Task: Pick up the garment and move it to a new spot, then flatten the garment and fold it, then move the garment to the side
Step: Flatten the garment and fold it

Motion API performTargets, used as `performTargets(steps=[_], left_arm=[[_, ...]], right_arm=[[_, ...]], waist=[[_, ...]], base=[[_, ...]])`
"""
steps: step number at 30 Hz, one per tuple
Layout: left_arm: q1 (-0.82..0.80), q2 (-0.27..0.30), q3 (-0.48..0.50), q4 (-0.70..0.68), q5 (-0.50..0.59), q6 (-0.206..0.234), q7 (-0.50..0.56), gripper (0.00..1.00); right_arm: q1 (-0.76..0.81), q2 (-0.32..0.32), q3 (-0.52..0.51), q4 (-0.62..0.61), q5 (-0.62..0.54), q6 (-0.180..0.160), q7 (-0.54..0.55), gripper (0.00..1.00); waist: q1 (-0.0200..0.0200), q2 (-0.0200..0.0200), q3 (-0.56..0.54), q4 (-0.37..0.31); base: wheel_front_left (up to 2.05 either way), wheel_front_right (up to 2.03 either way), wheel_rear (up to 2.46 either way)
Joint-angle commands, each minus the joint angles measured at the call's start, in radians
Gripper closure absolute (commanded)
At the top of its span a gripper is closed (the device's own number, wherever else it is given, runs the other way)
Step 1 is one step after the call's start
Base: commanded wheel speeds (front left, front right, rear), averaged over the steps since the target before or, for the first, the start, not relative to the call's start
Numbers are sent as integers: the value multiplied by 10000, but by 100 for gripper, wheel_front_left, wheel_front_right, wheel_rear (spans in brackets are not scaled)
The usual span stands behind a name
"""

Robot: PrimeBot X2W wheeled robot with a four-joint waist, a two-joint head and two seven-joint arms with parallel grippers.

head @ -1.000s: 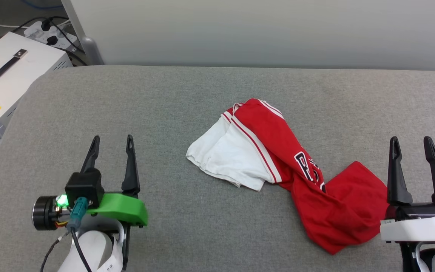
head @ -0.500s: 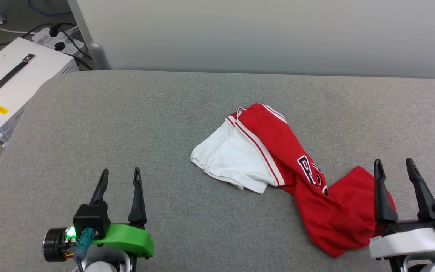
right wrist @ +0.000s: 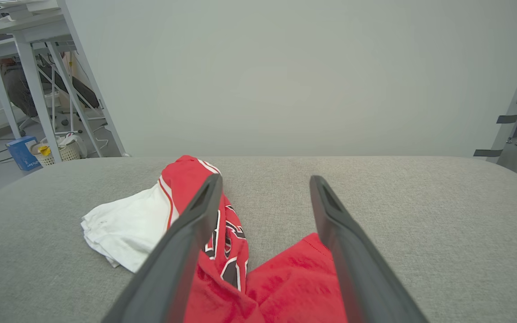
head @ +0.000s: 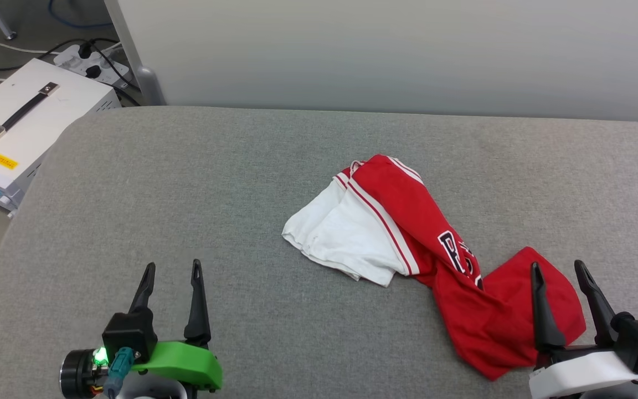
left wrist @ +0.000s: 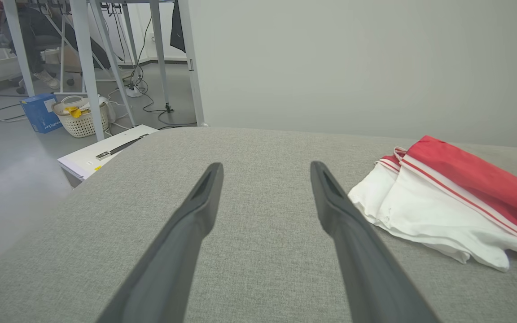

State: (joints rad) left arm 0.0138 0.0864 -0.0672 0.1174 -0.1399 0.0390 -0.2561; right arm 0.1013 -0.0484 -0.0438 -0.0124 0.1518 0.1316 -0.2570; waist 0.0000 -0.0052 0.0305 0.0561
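I have the broad grey fabric-covered counter [head: 186, 183] running across my head view, with a pale wall [head: 380, 50] behind it. The red jersey-style T-shirt with white sleeves and striped trim [head: 396, 216] lies crumpled on the counter, right of the middle. Its white sleeve is bunched toward the left and its red body twists toward my near right, with dark-and-white lettering showing on the twist. Off the counter's far left corner sits a white metal case with a black strap handle [head: 31, 127]. My right pincer [head: 557, 265] is released, its fingers spread over the shirt's near red end; they do not touch the cloth. My left pincer [head: 173, 265] is released too, over bare counter, well apart from the shirt.
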Motion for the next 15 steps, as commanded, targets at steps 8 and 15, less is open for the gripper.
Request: performTargets(steps=[8, 15], left_arm=[[226, -217, 264, 71, 316, -274, -57, 0], [230, -292, 349, 99, 434, -395, -57, 0]], right_arm=[[160, -18, 87, 158, -116, -9, -48, 0], [144, -18, 105, 184, -132, -9, -48, 0]], waist=[[0, 52, -11, 23], [0, 52, -16, 33]], base=[[0, 0, 0], [0, 0, 0]])
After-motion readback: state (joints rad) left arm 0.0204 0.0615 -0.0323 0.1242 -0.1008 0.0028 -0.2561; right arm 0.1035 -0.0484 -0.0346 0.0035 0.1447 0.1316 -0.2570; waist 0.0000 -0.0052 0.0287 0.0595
